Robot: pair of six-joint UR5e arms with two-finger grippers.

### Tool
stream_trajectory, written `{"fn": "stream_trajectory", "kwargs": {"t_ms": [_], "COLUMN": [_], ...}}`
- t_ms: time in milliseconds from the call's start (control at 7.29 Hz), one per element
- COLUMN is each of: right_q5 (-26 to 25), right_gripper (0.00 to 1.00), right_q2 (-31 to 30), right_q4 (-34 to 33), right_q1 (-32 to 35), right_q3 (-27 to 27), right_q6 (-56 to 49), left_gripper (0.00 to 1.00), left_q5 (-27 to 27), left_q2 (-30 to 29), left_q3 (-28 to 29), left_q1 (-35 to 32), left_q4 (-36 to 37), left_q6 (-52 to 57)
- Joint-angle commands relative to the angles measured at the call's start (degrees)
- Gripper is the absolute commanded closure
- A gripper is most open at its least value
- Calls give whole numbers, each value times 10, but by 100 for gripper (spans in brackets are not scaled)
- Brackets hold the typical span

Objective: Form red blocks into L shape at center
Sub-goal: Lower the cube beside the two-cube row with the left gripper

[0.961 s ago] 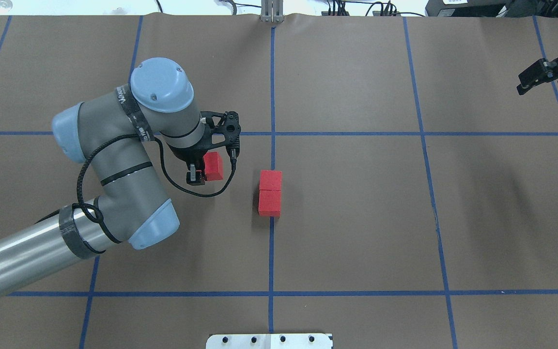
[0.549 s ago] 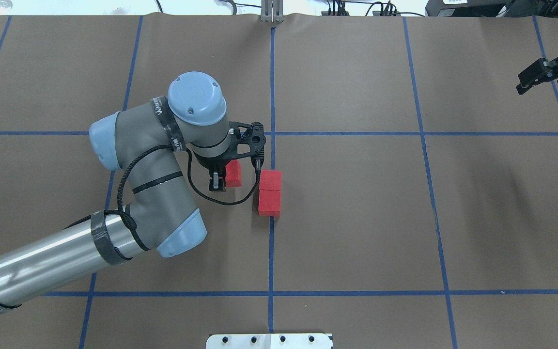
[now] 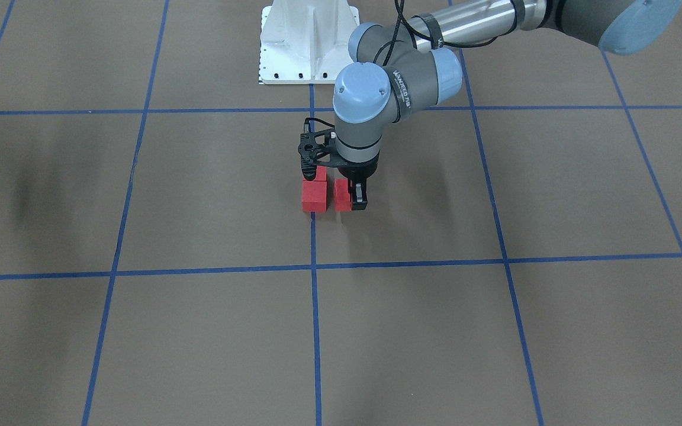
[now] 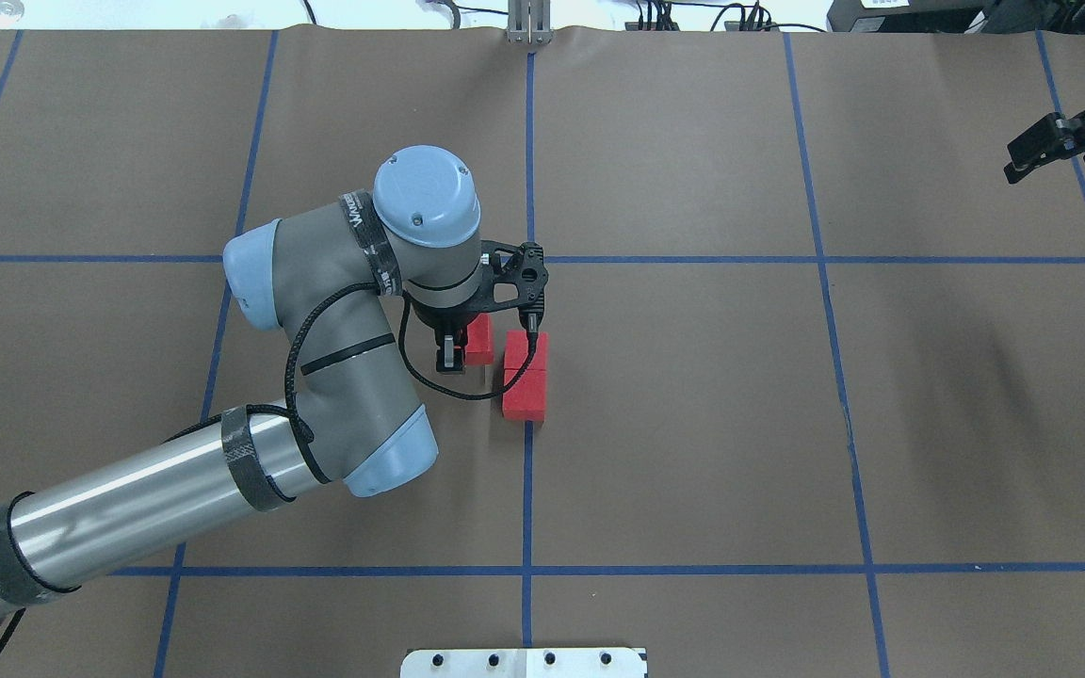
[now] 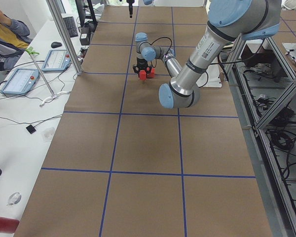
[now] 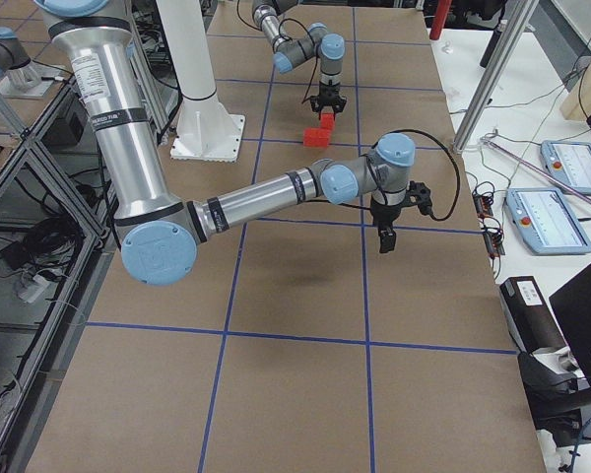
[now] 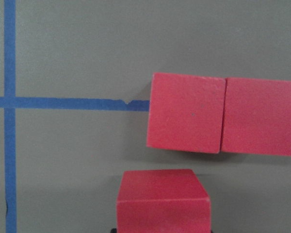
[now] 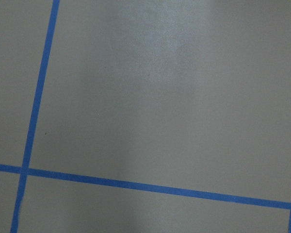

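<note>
**A:** Red on brown paper! Three red cubes near the middle of the worktop (image 4: 693, 424). In the overhead view the upper block (image 4: 526, 350) and the lower block (image 4: 524, 395) touch face to face. They lie in a row along the vertical blue tape line (image 4: 527, 490), just below the centre crossing.

**B:** And the third block (image 4: 479, 339)?

**A:** Clamped in the left hand (image 4: 465, 350), with one dark finger (image 4: 449, 356) showing on its left side. It sits just left of the upper block. The left wrist camera shows a thin strip of paper between the two, so they are beside each other, not touching.

**B:** Is it down on the worktop?

**A:** No, it's held a little above it.

**B:** And the right hand (image 4: 1037, 155)?

**A:** It's far off in the upper right corner of the overhead frame, well apart from all three blocks. Its wrist camera sees only brown paper and blue tape. Whether its fingers are apart or together, I cannot tell.
</note>
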Motion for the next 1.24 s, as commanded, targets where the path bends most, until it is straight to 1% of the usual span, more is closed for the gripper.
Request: {"fn": "stream_trajectory", "kwargs": {"t_ms": [0,686,824,1098], "right_q5": [0,0,0,-1], "right_gripper": [1,1,1,1], "right_q2": [0,0,0,0], "right_q4": [0,0,0,0], "right_q1": [0,0,0,0], "right_q3": [0,0,0,-1], "right_q6": [0,0,0,0], "left_gripper": [100,100,99,94], "left_q5": [1,0,1,1], "left_q2": [0,-1,-5,-13], "left_q3": [1,4,4,16], "left_q1": [7,11,11,11], "left_q4": [1,0,1,0], "left_q6": [-3,-4,-4,-4]}}
